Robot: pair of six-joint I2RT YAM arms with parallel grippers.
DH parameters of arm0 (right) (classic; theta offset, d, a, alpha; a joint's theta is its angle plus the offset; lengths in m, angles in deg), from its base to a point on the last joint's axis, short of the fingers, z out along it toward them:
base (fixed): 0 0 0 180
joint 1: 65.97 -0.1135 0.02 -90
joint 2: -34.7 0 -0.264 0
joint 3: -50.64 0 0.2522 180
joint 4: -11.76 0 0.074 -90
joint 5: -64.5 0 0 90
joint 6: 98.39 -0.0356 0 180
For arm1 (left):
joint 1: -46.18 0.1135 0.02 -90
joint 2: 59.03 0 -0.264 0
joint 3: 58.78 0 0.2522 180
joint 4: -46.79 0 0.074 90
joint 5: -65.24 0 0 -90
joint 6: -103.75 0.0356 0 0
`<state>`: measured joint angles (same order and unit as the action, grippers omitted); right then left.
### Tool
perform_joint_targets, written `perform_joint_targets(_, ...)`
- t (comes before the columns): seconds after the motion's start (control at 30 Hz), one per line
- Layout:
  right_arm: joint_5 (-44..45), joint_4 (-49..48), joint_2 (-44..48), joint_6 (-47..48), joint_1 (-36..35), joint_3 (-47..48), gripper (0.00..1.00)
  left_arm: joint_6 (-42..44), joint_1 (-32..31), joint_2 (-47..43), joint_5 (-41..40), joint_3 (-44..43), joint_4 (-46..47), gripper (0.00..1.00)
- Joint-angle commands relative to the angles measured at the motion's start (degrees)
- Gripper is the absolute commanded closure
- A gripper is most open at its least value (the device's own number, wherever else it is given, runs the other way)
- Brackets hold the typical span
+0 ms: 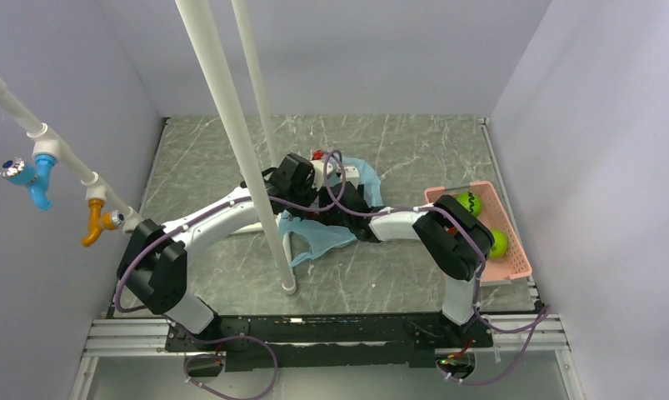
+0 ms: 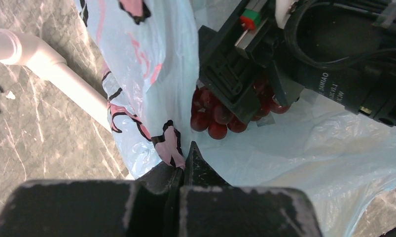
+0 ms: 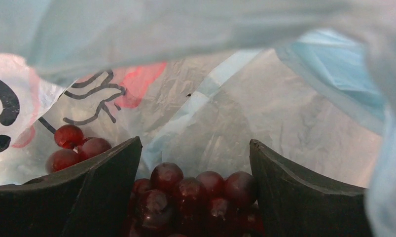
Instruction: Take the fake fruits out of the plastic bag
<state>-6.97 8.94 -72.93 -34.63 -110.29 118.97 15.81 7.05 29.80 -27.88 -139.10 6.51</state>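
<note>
Right wrist view looks from inside the thin, crinkly, translucent light-blue plastic bag [image 3: 265, 108]. The right gripper [image 3: 195, 148] has its two black fingers standing apart, one on each side of the glossy dark red plastic grape bunch [image 3: 196, 192], and the grapes fill the gap between them. Whether the fingers already squeeze, I cannot tell. A few more grapes sit just outside its left finger.

The left gripper [image 2: 185, 153] is closed tight, pinching the bag's pink-and-black printed edge between its tips. I'd say it holds the mouth up and open so the other arm can reach in. The grape bunch lies just ahead of it, partly under the right gripper's black body. A white plastic pipe [image 2: 62, 79] crosses off to its left.

From above, both grippers and the bunch are lost under arms, cable and film. Well to the right of the right gripper, beside its elbow, a flat pink slotted tray [image 1: 514, 258] on the grey marbled desk [image 1: 397, 158] holds two round green plastic fruits [image 1: 470, 202]. Folds hide whatever else is in the bag.
</note>
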Motion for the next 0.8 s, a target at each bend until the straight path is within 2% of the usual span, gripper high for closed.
perform_joint_targets(0.0,4.2,2.6,0.6,-1.4,-1.4,-3.7,0.21,0.1,-0.1,-0.3,-1.1,-2.8,1.0,1.00)
perform_joint_targets(0.1,2.1,-0.3,2.3,-1.8,-1.3,-6.1,0.38,-0.1,-0.1,-0.3,-1.5,-2.7,1.0,1.00)
perform_joint_targets(0.17,-1.0,-6.5,5.5,-1.4,-1.3,-9.9,0.54,-0.3,0.0,-0.2,-1.8,-2.7,0.8,1.00)
perform_joint_targets(0.23,-3.0,-12.2,8.7,-1.5,-1.2,-13.1,0.64,-0.5,0.2,-0.2,-1.6,-2.6,1.0,1.00)
perform_joint_targets(0.4,-6.2,-12.6,11.9,-1.0,-0.8,-11.5,0.89,-0.7,0.4,0.4,-0.3,-3.0,0.8,1.00)
perform_joint_targets(0.5,-6.8,-12.5,13.2,-0.8,-0.8,-10.8,0.91,-0.4,0.4,1.1,-0.2,-3.5,0.2,1.00)
perform_joint_targets(0.63,-9.0,-11.9,15.8,0.2,-0.8,-9.6,0.99,-0.5,0.3,2.0,0.3,-4.0,-0.3,1.00)
perform_joint_targets(0.77,-10.2,-10.7,19.3,1.1,-0.8,-8.0,1.00,-0.6,0.4,3.3,0.3,-4.8,-1.1,1.00)
